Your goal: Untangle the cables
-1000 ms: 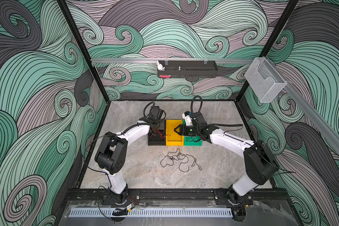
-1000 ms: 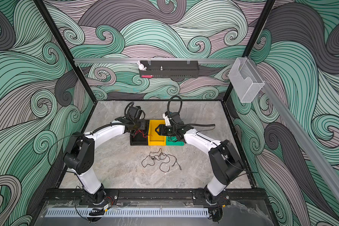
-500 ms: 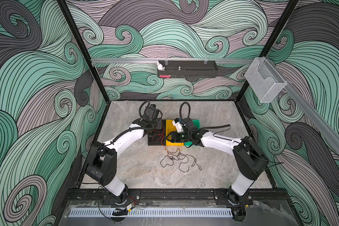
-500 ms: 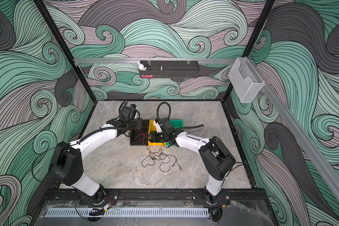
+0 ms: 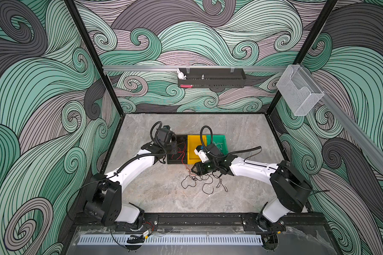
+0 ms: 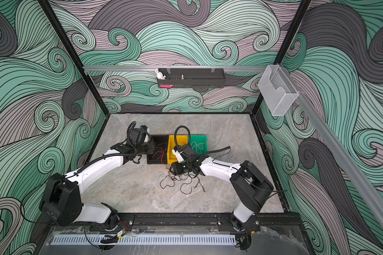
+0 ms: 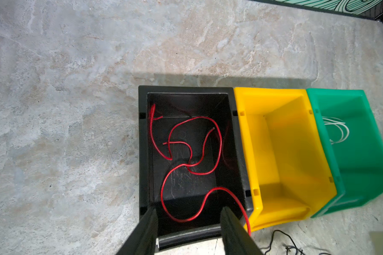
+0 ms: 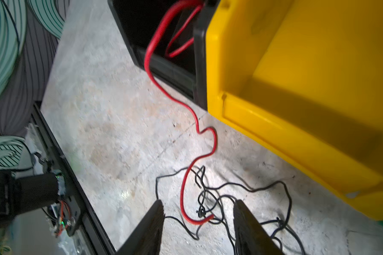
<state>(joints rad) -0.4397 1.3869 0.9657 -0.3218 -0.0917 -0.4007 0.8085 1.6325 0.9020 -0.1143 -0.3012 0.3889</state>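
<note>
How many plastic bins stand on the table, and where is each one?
3, side by side in one row. In both top views the black bin is leftmost, the yellow bin in the middle, the green bin rightmost. No other seems hidden.

right end effector lowered, over cables

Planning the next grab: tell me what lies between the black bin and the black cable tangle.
One red cable trails from the black bin over bare table into the black tangle, seen in the right wrist view.
</note>
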